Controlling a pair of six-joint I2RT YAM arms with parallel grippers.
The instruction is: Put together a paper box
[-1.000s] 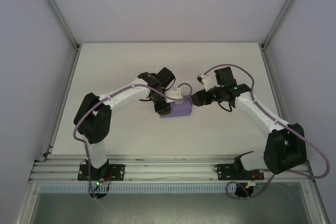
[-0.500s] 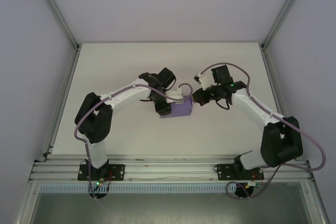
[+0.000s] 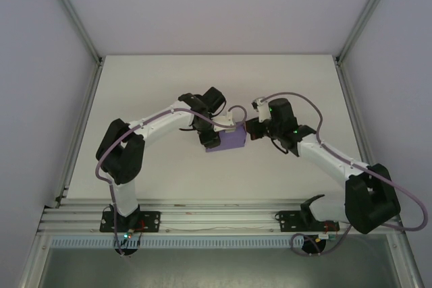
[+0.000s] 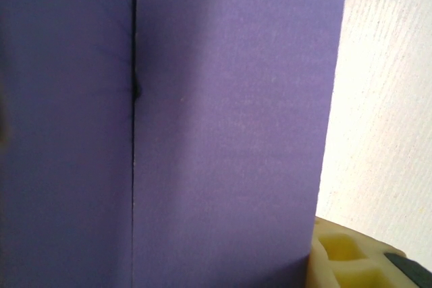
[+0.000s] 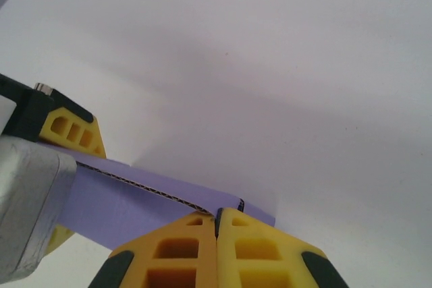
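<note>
Table (image 3: 135, 85): white top, the work sits about mid-table. Clock is read on the overhead view, 12 = away from the bases.

Paper box (image 3: 231, 141): purple, already folded up into a small block. It rests on the table between the two arms.

Left gripper (image 3: 210, 137): at the box's 9 o'clock end, jaws part-spread and clamped across the box. The right wrist view shows card running between its yellow fingers (image 5: 71, 129). Its own view has one pad (image 4: 341, 254) at 5 o'clock, hard against the side of the purple panel. We read this as a hold and treat this arm as the anchor.

Right gripper (image 3: 250, 130): at the box's 3 o'clock end, fingers brought together. The tips are right at the card's raw edge (image 5: 148, 183). We can't tell if they actually touch it or have hold of it.

Our read of the step: closed right tips are there to fold or tuck the 3 o'clock end.

How we'd do it well:
- Drive toward 9 o'clock, straight into the left grip, so the anchor takes the load and the box doesn't skate.
- Stay square to the end face. An off-axis move will likely rotate the box in the left jaws.
- Keep any force on the card edge gentle. Thin card will probably buckle otherwise.
- Go slow, and stop once the flap seats.
- Watch the crease (image 4: 133, 133) in the left wrist view. If it gapes, the panel is bowing, so back off.
</note>
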